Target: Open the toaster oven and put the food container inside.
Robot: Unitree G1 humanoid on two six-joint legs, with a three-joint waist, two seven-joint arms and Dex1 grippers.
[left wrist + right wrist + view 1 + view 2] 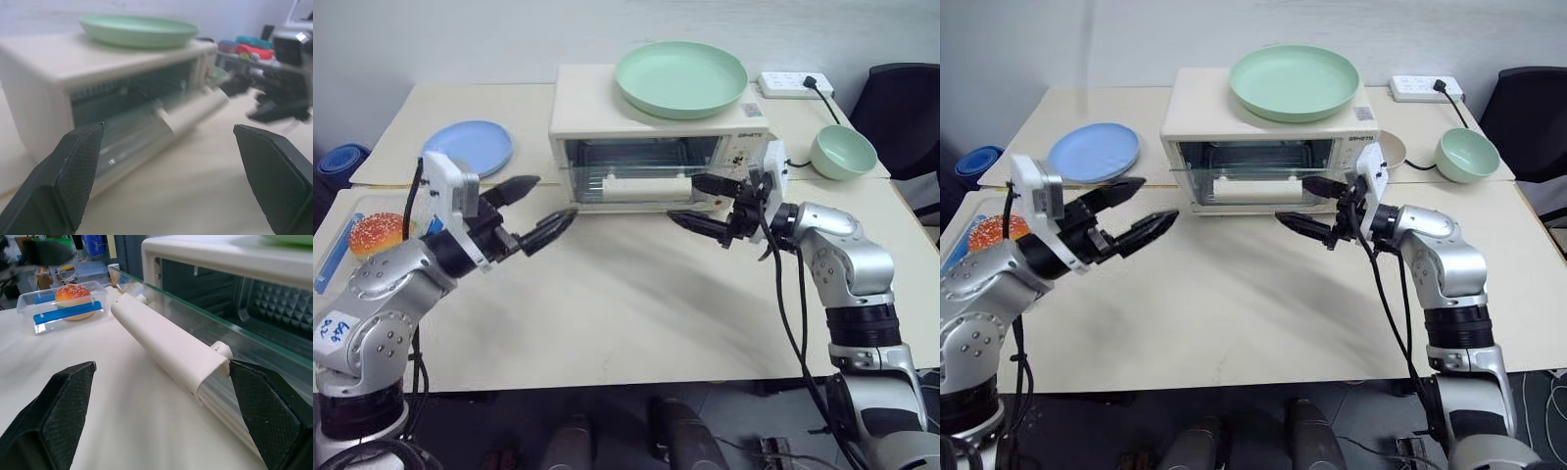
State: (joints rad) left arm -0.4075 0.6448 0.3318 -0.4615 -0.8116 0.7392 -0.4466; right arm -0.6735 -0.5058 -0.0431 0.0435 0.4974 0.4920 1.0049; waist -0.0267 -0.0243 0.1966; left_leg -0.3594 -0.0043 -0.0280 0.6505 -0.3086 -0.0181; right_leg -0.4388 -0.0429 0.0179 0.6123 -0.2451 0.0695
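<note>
Both grippers hang wide and empty over the table's middle: left gripper (530, 212), right gripper (1310, 209) just before the door handle (166, 345). Container (364, 238) with burger sits at the table's left edge, not yet lifted. Oven (651, 147) stands at the far middle, long axis along the far edge, door facing the robot, seemingly dropped open. Loading remains.

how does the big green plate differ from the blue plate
The large pale green round plate sits on top of the cream-white toaster oven; the smaller flat blue round plate lies on the table left of the oven. The green one looks wider and deeper-rimmed. Both are round and empty.
</note>
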